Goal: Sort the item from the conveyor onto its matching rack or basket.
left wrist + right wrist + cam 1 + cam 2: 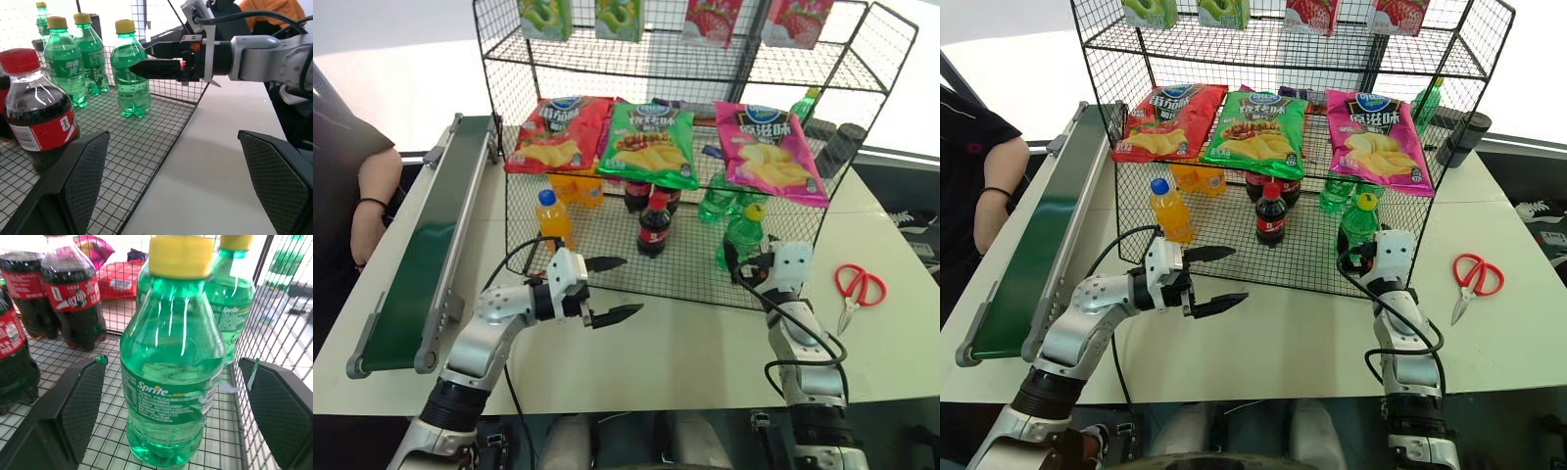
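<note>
The green soda bottle (171, 367) stands upright on the mesh floor of the black wire rack (607, 250), in the bottom basket's right front corner, at centre right of the left eye view; its yellow cap is on and its green label faces the right wrist camera; nothing grips it. The right gripper (171, 416) sits level just in front of it, its fingers (80, 401) spread wide to either side of the bottle with a gap on both sides. More green bottles (73, 58) stand close behind it; cola bottles (653, 223) stand at the basket's middle and an orange-drink bottle (552, 217) towards its left. Three crisp bags (651, 142) lie on the tier above. The left gripper (612, 289) hovers over the white table (705, 343) at lower centre left, pointing towards the right, jaws apart and empty. The conveyor (421, 264) runs along the left edge; red scissors (855, 291) lie on the table at far right; a person's arm (372, 201) shows at the left border.
</note>
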{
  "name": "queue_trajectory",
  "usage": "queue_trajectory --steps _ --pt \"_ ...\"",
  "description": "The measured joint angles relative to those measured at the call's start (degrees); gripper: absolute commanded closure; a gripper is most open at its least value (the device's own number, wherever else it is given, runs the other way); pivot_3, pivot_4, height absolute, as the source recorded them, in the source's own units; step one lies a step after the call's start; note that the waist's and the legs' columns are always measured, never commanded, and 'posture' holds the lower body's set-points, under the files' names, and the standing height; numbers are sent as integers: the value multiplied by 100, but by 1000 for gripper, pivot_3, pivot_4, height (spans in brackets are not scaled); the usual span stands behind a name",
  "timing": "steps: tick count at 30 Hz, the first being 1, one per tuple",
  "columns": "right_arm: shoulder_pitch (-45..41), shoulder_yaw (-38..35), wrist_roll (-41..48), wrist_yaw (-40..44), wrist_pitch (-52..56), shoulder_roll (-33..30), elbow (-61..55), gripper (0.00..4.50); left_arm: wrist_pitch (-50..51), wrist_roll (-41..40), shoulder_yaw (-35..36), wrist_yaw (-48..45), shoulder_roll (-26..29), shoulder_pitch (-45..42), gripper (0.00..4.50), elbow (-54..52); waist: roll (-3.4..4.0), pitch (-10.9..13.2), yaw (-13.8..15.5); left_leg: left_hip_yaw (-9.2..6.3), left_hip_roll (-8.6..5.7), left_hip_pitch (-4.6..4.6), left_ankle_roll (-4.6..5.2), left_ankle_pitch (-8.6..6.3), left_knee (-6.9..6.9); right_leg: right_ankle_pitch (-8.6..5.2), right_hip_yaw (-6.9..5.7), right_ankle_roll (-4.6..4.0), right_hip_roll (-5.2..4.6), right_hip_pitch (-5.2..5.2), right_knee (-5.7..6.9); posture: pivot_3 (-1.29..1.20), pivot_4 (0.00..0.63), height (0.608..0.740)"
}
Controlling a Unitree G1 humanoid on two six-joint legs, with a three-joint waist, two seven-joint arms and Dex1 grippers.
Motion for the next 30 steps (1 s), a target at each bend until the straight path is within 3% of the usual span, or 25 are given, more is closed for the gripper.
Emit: queue_trajectory --steps 5,11,19,30 --pt "399 106 -80 120 172 -114 -512 42 1 2 28 34 40 57 0 6 0 0 1 0 0 1 0 0 -1 0 0 0 1 1 -1 0 150 740" --pt "1291 302 131 1086 261 -902 -1708 42 -159 82 458 378 305 296 0 155 -1 -1 20 -1 0 8 2 -1 -3 -1 0 0 2 7 -5 0 150 740" --pt "2453 -435 1286 2239 525 -1597 -2393 42 -151 69 1271 667 852 822 0 247 -4 1 46 3 0 58 3 -2 -18 -5 2 -5 -4 51 -16 0 150 740" --pt "2464 -866 1519 2642 688 -1830 -2333 42 -157 53 1512 690 960 1230 0 478 -6 1 52 7 2 61 2 -2 -19 -7 7 -9 -4 47 -12 0 150 740"
